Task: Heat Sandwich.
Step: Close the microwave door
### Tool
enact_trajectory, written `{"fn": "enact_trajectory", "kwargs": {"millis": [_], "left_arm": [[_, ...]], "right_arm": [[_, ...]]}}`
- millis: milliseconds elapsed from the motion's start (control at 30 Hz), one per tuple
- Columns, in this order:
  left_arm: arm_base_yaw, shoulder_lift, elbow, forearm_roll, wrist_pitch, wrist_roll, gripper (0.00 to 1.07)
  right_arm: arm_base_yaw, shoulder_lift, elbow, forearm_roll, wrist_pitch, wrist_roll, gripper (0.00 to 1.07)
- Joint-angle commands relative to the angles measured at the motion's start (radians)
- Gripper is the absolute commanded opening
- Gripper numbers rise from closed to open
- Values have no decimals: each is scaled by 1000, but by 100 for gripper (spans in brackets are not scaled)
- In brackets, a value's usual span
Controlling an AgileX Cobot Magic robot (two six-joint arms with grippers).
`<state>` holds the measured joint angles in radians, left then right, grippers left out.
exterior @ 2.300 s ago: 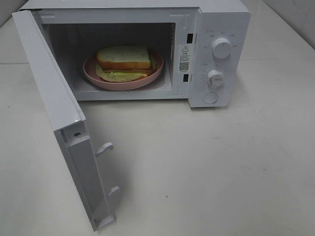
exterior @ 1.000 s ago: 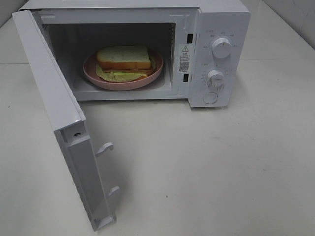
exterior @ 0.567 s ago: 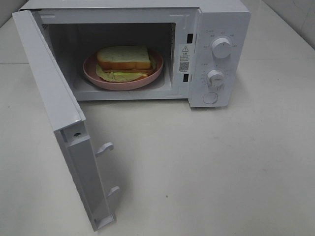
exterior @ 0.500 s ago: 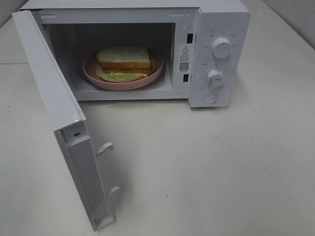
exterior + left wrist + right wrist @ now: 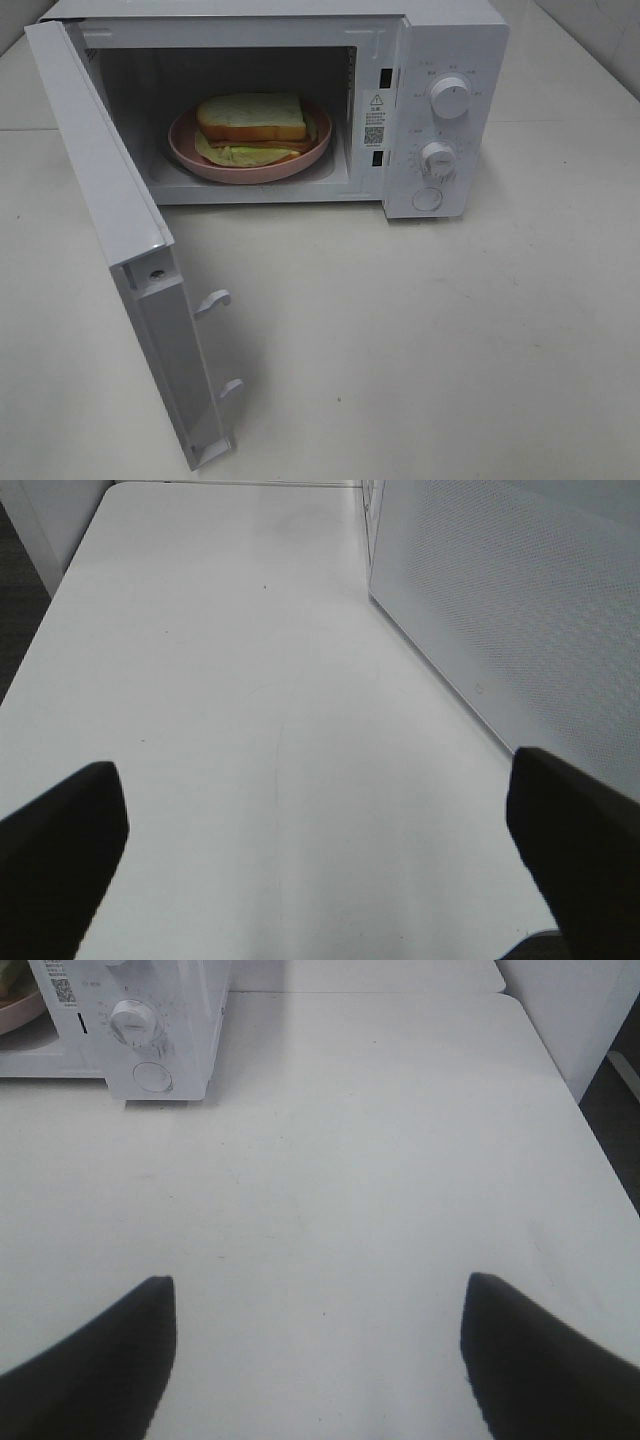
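Well beyond our left and right jaws, both spread wide and empty over the white tabletop, we see the pale-yellow sandwich on a round pink plate inside the open-doored white microwave.

Glossy white microwave, smooth pink plate, matt pale table.
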<state>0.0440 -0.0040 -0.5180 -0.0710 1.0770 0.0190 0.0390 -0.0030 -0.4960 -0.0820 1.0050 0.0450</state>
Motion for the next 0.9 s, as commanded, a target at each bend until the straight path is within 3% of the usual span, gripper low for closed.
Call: {"fn": "enact_trajectory", "kwargs": {"millis": [33, 467, 667, 800, 900], "left_arm": [[4, -16, 1, 2, -5, -1, 98], [4, 38, -11, 1, -14, 0, 98], [4, 168, -37, 6, -83, 0, 96], [4, 247, -37, 6, -157, -2, 85], [4, 326, -37, 6, -237, -3, 62]], "right_arm": [[-4, -29, 1, 0, -8, -10, 75], [-4, -29, 1, 0, -8, -10, 75], [-4, -29, 1, 0, -8, -10, 75], [-4, -29, 1, 0, -8, -10, 75], [-4, -29, 1, 0, -8, -10, 75]]}}
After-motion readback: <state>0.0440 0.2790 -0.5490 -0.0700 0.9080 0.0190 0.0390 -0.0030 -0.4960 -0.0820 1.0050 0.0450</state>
